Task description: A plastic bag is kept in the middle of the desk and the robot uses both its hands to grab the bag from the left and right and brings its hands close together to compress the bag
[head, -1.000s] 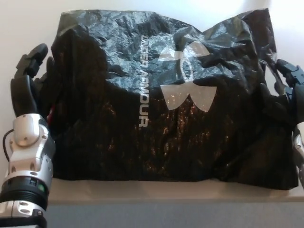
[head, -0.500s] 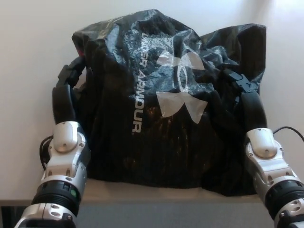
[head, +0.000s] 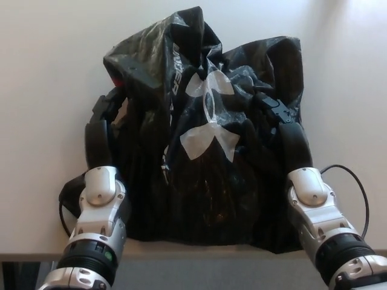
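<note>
White bench [head: 48, 72], plain and matte, with its pale front edge running along the bottom of the head view.

Item 1: black plastic bag [head: 211, 181], glossy and heavily creased, sitting at the middle of the bench. It is bunched inward into tall folds, its top rising in a peak. A white logo and white lettering show on the front, both distorted by the wrinkles. A small red patch shows at the upper left edge; what it belongs to cannot be made out.

Item 2: left hand [head: 101, 130], black, pressed against the bag's left side, fingers [head: 104, 104] curled onto the plastic and holding it. Silver wrist housing below, dark cable looping beside it.

Item 3: right hand [head: 289, 136], black, pressed into the bag's right side, fingers [head: 273, 107] sunk among the folds and apparently gripping them, though black on black blurs the outline. Silver wrist below, thin black cable arcing to its right.
</note>
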`<state>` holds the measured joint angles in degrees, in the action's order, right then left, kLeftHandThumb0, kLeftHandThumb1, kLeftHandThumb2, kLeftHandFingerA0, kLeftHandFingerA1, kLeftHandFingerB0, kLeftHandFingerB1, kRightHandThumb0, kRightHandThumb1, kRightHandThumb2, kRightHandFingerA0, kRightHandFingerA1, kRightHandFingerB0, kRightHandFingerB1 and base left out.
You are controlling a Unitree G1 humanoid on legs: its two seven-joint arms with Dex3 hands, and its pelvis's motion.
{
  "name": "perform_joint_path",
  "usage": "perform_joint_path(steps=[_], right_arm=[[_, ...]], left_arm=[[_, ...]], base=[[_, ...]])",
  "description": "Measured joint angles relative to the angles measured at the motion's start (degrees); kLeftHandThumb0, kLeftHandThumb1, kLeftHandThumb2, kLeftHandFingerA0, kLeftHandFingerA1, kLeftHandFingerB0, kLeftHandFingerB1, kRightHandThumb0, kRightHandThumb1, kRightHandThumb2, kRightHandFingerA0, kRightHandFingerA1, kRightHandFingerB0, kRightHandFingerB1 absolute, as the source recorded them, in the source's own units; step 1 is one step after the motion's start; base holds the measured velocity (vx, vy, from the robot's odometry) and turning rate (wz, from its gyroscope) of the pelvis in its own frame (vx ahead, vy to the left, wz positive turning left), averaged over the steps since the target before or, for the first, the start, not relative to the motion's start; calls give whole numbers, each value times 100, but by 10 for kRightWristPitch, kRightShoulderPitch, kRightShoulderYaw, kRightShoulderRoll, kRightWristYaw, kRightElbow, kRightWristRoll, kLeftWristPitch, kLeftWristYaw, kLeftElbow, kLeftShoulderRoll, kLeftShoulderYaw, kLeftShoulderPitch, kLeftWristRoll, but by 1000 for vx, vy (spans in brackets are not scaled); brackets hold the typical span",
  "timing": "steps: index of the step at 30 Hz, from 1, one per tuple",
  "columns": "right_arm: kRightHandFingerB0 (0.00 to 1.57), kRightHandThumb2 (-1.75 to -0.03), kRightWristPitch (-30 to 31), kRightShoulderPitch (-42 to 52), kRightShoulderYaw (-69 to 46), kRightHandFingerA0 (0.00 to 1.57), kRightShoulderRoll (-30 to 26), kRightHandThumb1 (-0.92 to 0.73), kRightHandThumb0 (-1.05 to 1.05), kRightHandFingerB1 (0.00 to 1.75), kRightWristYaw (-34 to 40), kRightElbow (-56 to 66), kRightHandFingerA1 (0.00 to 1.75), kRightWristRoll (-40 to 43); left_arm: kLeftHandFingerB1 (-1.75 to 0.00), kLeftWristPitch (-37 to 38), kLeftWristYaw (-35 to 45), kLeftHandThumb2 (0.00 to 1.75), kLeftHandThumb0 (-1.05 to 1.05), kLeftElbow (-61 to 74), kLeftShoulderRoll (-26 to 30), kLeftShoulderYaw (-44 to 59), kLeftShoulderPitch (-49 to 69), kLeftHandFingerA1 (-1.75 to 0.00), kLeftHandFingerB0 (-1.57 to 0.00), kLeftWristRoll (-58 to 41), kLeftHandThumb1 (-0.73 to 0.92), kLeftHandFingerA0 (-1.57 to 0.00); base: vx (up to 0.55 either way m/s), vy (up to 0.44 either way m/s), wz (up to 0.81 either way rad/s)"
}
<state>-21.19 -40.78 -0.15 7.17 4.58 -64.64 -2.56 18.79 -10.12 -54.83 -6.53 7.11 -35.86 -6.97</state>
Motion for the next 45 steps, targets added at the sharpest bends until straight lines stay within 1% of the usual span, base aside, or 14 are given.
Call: perform_joint_path(steps=[1, 4, 5, 9, 10, 15, 18, 19, 21, 22, 28, 29, 30, 45], right_arm=[[14, -108, -1, 0, 0, 4, 1, -69, -87, 45, -2, 0, 44, 0], [0, -106, -6, 0, 1, 2, 5, -42, -38, 48, -7, 0, 51, 0], [0, -105, -9, 0, 2, 2, 6, -43, -38, 48, -8, 1, 50, -1], [20, -65, -29, 1, 0, 18, 18, -84, -83, 27, -20, 24, 32, 3], [20, -66, -32, 1, -1, 19, 22, -83, -82, 28, -24, 31, 33, 5], [19, -66, -43, 7, 0, 18, 42, -86, -82, 29, -53, 74, 36, 16], [0, -108, -45, 12, 13, 2, 50, -47, -37, 48, -69, 104, 50, 18], [18, -67, -45, 14, 14, 18, 51, -87, -79, 28, -73, 112, 35, 20], [18, -66, -45, 15, 14, 18, 51, -86, -80, 28, -80, 118, 34, 23], [19, -66, -45, 15, 13, 18, 51, -86, -78, 29, -83, 120, 34, 24], [18, -66, -45, 19, 8, 17, 50, -87, -80, 29, -93, 127, 37, 31], [0, -107, -45, 19, 7, 2, 48, -45, -37, 48, -94, 127, 51, 31], [19, -66, -45, 19, 6, 18, 44, -87, -80, 29, -94, 127, 35, 31], [0, -105, -40, 28, -70, 2, -189, -43, -38, 47, -93, 111, 50, 26]], left_arm=[[-31, 0, 0, 72, -71, 2, -2, -1, 0, -39, -27, 0, 92, -18], [-31, 0, 0, 73, -70, 8, -7, -1, 0, -38, -23, 0, 92, -16], [-48, 0, 0, 118, -31, 10, -8, -2, 0, -51, 0, 1, 63, -3], [-32, -1, -8, 81, -65, 8, -8, -6, 0, -39, -18, 6, 92, -17], [-47, -1, -13, 119, -30, 5, -6, -9, 0, -51, 0, 10, 66, -2], [-47, -5, -27, 121, -29, -3, -5, -20, 2, -49, 0, 23, 68, 0], [-47, -9, -35, 120, -30, -8, -2, -35, 2, -50, -1, 35, 66, -1], [-34, -10, -37, 80, -68, -8, -1, -38, 2, -39, -18, 38, 92, -17], [-47, -14, -41, 118, -31, -8, 0, -41, 2, -51, 0, 41, 64, -1], [-40, -14, -41, 106, -72, -7, 0, -42, 2, -45, -9, 43, 82, -8], [-31, -19, -39, 77, -71, 4, 1, -41, 4, -39, -20, 44, 92, -18], [-30, -19, -39, 76, -66, 5, 1, -40, 5, -40, -20, 44, 92, -22], [-30, -19, -38, 75, -66, 6, 2, -39, 6, -39, -20, 44, 92, -23], [-31, -29, 27, 74, -68, 139, 194, 60, 56, -42, -21, 24, 92, -23]], base=[[0, 0, 0], [0, 0, 0], [0, 0, 0], [0, 0, 0], [0, 0, 0], [0, 0, 0], [0, 0, 0], [0, 0, 0], [0, 0, 0], [0, 0, 0], [0, 0, 0], [0, 0, 0], [0, 0, 0], [0, 0, 0]])
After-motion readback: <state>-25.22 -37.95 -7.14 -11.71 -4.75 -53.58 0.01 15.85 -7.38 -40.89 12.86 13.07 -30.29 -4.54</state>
